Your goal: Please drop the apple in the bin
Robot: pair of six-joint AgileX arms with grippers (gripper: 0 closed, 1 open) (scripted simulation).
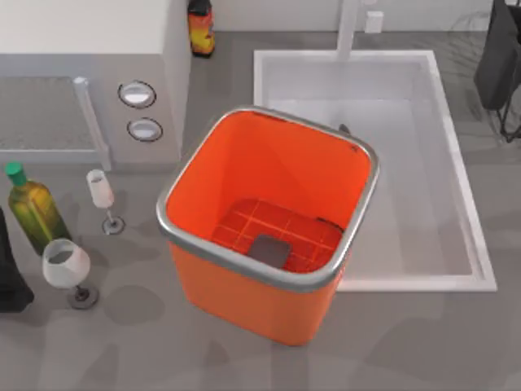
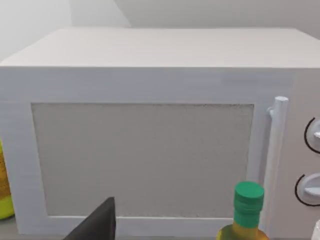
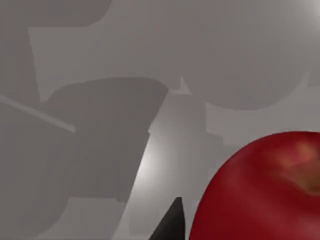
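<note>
One apple (image 3: 260,190) looms right beside the right arm's dark finger (image 3: 170,225), over grey bench; whether the fingers pinch it, I cannot tell. One orange bin (image 1: 244,293) stands mid-bench beside one sink (image 1: 456,220). The left arm faces the microwave (image 2: 150,150), one bottle (image 2: 246,212) close by.

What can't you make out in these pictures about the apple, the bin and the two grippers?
- Apple: right wrist view, cut off by the frame edge; whether it is held is unclear.
- Right gripper: one dark tip visible, spread unknown.
- Left gripper: one dark tip before the microwave.
- Bin: near inner wall hidden behind its rim.
</note>
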